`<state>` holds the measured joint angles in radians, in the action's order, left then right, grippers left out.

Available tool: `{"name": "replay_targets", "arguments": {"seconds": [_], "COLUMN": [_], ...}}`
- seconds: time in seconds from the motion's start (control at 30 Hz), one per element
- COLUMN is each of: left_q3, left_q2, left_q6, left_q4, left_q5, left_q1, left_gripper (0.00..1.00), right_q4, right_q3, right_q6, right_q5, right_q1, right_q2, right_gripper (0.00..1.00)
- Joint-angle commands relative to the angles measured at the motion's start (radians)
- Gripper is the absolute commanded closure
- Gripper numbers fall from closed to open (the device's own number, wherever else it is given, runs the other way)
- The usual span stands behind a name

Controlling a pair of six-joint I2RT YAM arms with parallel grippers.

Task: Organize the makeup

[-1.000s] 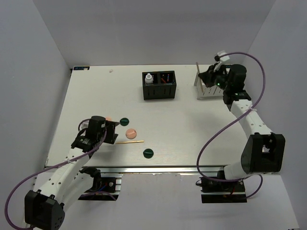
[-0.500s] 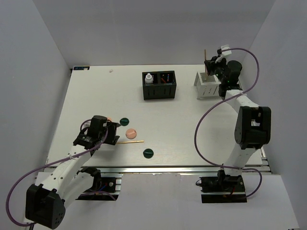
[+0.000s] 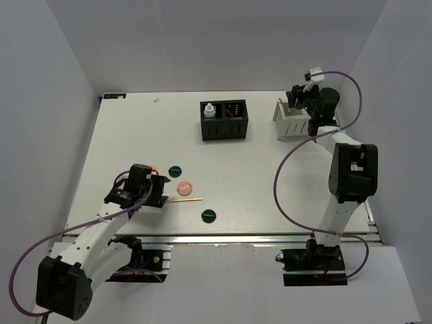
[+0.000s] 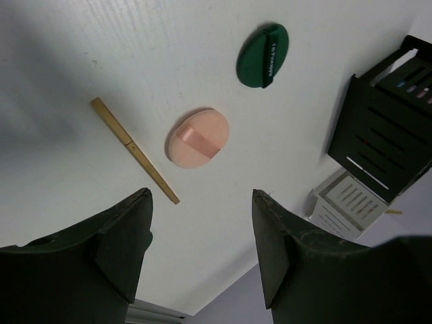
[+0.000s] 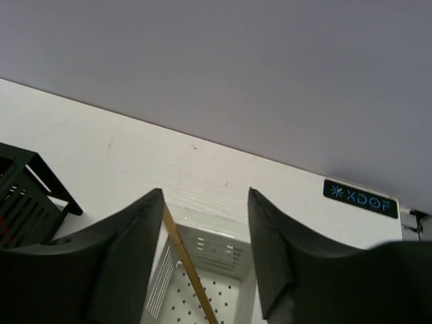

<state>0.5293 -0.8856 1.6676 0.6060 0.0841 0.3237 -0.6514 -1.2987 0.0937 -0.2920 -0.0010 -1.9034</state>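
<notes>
On the table near my left gripper lie a tan stick, a pink disc and two dark green discs. In the left wrist view the stick, pink disc and one green disc lie beyond the open, empty left gripper. A white bottle stands in the black box. My right gripper hovers open over the white box. Another tan stick stands in that box, leaning by the left finger of the right gripper.
Part of another pink disc shows beside my left wrist. The black box and the white box also show in the left wrist view. The back wall rises just behind the white box.
My right gripper has opened and let go of the tan stick, which now stands lower in the white box. The right arm swung back towards the wall. The left gripper shifted slightly.
</notes>
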Motion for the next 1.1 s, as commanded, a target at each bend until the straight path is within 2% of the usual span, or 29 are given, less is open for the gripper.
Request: {"name": "replay_targets", "arguments": {"seconds": [0.0, 0.07, 0.17, 0.23, 0.27, 0.3, 0.33, 0.37, 0.4, 0.43, 0.47, 0.5, 0.53, 0.57, 0.6, 0.63, 0.7, 0.77, 0.8, 0.9, 1.07], "left_q3": [0.0, 0.006, 0.021, 0.035, 0.043, 0.06, 0.067, 0.075, 0.089, 0.096, 0.106, 0.116, 0.147, 0.167, 0.187, 0.227, 0.262, 0.294, 0.302, 0.308, 0.305], "left_q2": [-0.024, -0.05, -0.085, -0.104, -0.119, -0.128, -0.142, -0.15, -0.154, -0.159, -0.162, -0.168, -0.168, -0.17, -0.162, -0.153, -0.125, -0.049, 0.017, 0.129, 0.354], "left_q6": [0.017, 0.012, -0.008, -0.022, -0.038, -0.048, -0.066, -0.075, -0.084, -0.095, -0.126, -0.146, -0.201, -0.235, -0.277, -0.38, -0.475, -0.584, -0.604, -0.664, -0.675], "left_q4": [0.038, 0.038, 0.035, 0.046, 0.052, 0.057, 0.072, 0.08, 0.086, 0.095, 0.104, 0.115, 0.147, 0.162, 0.17, 0.173, 0.172, 0.161, 0.159, 0.15, 0.173], "left_q5": [-0.023, -0.032, -0.047, -0.052, -0.052, -0.05, -0.047, -0.046, -0.043, -0.035, -0.024, -0.009, 0.037, 0.061, 0.089, 0.138, 0.186, 0.245, 0.268, 0.35, 0.431], "left_q1": [-0.003, -0.003, -0.005, -0.005, -0.003, -0.003, -0.003, -0.003, -0.003, -0.002, -0.002, -0.002, -0.003, -0.003, -0.005, -0.005, -0.006, -0.006, -0.006, -0.006, -0.006], "left_gripper": [0.3, 0.3, 0.34, 0.41, 0.43, 0.46, 0.51, 0.53, 0.54, 0.55, 0.55, 0.55, 0.55, 0.55, 0.54, 0.48, 0.41, 0.34, 0.25, 0.15, 0.12], "right_q4": [-0.024, -0.013, 0.025, 0.09, 0.172, 0.235, 0.295, 0.37, 0.636, 0.827, 1.01, 1.284, 1.355, 1.369, 1.337, 1.22, 1.115, 0.997, 0.975, 0.97, 0.88], "right_q3": [0.032, 0.033, 0.027, 0.012, 0.006, -0.005, -0.032, -0.053, -0.08, -0.141, -0.166, -0.172, -0.165, -0.11, -0.072, 0.011, 0.073, 0.101, 0.087, 0.005, -0.089], "right_q6": [0.018, 0.015, 0.021, 0.081, 0.107, 0.142, 0.203, 0.257, 0.358, 0.497, 0.81, 0.93, 1.001, 1.011, 0.886, 0.811, 0.676, 0.608, 0.566, 0.503, 0.374], "right_q5": [-0.009, -0.015, -0.067, -0.252, -0.356, -0.579, -0.69, -0.791, -0.906, -0.912, -0.889, -0.803, -0.764, -0.721, -0.628, -0.583, -0.463, -0.382, -0.336, -0.263, -0.104], "right_q1": [-0.031, -0.042, -0.054, -0.056, -0.057, -0.056, -0.048, -0.015, 0.005, 0.062, 0.169, 0.229, 0.295, 0.42, 0.477, 0.584, 0.677, 0.792, 0.82, 0.91, 1.033], "right_q2": [0.053, 0.069, 0.104, 0.131, 0.16, 0.171, 0.182, 0.184, 0.185, 0.185, 0.185, 0.187, 0.193, 0.202, 0.213, 0.237, 0.253, 0.247, 0.236, 0.158, 0.031], "right_gripper": [0.38, 0.35, 0.35, 0.39, 0.48, 0.54, 0.63, 0.67, 0.7, 0.73, 0.76, 0.76, 0.76, 0.76, 0.73, 0.66, 0.59, 0.5, 0.47, 0.38, 0.35]}}
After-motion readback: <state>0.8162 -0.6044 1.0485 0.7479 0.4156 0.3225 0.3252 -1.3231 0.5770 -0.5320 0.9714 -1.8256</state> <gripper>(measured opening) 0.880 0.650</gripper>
